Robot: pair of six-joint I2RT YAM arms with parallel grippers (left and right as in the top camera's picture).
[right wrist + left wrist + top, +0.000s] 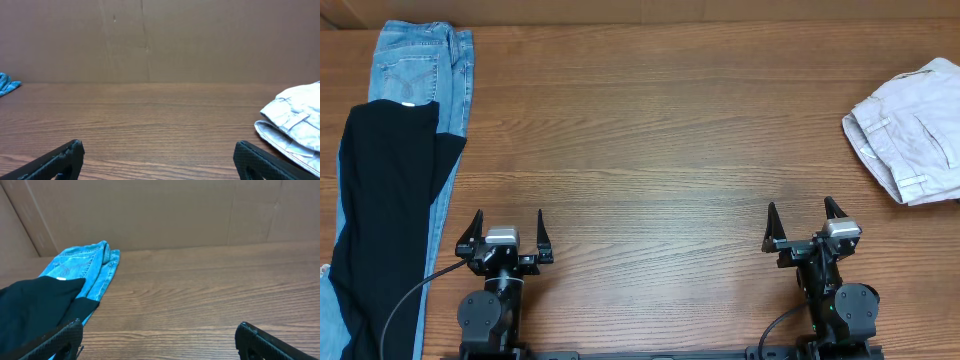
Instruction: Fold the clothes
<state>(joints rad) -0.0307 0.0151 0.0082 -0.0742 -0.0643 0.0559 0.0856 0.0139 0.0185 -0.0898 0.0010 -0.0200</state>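
The black garment (380, 200) is laid out lengthwise along the left edge of the wooden table (640, 150). It is spread flat on top of a pair of light blue jeans (425, 60). The jeans are seen beyond its far end and as a strip along its right side. The near end of the black garment is cut off by the bottom of the overhead view. A small white tag (61, 279) is seen at its far edge in the left wrist view.

A pale folded garment (910, 130) is placed at the right edge of the table, well apart from the black one.

The left gripper (508, 218) is held near the front of the table, just to the right of the black garment and apart from it. Its jaws are spread wide and nothing is gripped. A dark cable (405, 310) from the left arm is draped across the black garment.

The right gripper (801, 206) is held at the front right, nearer than the pale garment and clear of it. Its jaws are likewise spread wide and empty.

A brown cardboard wall (160, 40) is seen behind the table.
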